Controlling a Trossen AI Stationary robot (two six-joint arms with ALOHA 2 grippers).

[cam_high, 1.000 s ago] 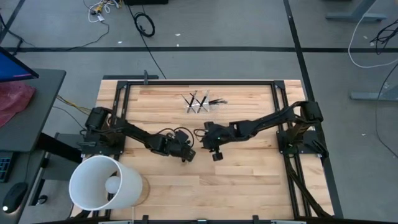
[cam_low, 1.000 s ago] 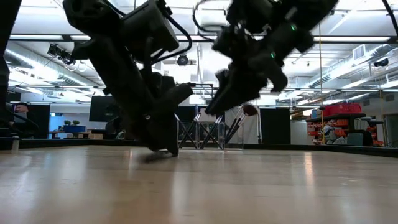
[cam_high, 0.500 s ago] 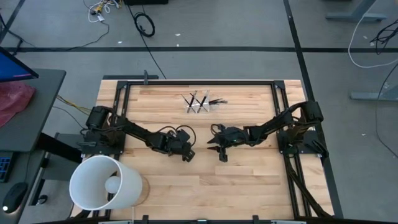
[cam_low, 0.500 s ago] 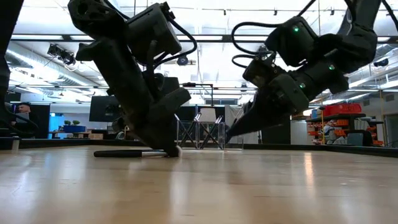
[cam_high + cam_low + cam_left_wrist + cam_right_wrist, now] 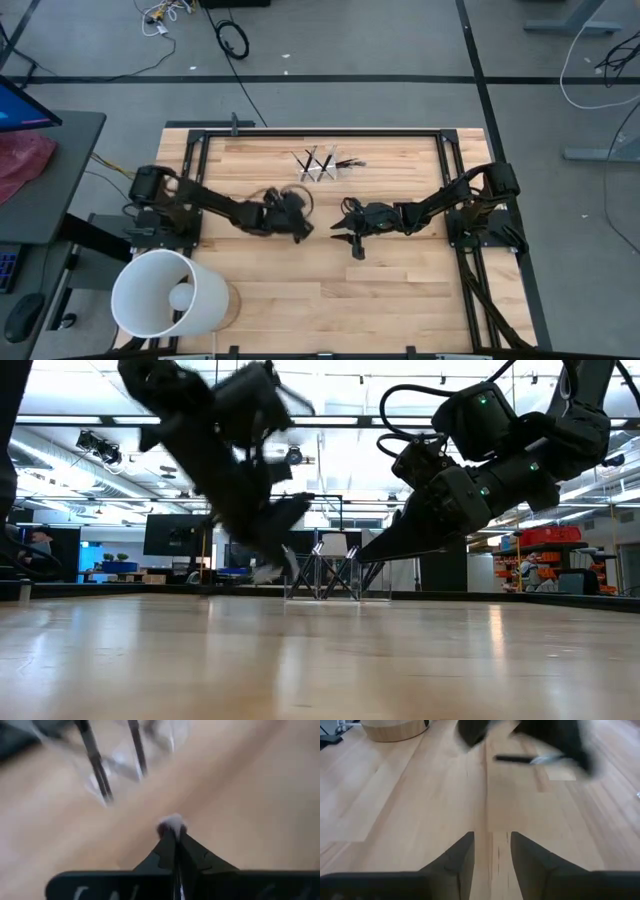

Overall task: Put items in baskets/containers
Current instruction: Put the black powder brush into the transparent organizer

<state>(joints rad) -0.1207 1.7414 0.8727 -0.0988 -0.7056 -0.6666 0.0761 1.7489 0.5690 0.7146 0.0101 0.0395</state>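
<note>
- We see the left gripper (image 5: 174, 851) clamped on 1 brush (image 5: 172, 826), lifted mid-table.
- Holder (image 5: 320, 172) sits near the far edge, brushes inside.
- Next, we judge: carry over, tip in.
- Right gripper (image 5: 491, 851) waits, fingers apart.

The table (image 5: 390, 280) was pale wood with a smooth, slightly glossy finish. The holder (image 5: 320, 172) looked like clear plastic. The bucket (image 5: 160, 295) was matt white.

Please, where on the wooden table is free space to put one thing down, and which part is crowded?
Bare wood lies along the near edge of the light wooden table, right of the large white cylindrical bucket. The far right corner is also bare. The middle is crowded: the left end effector and the right end effector. Far centre holds the clear plastic holder with thin dark brushes.
</note>
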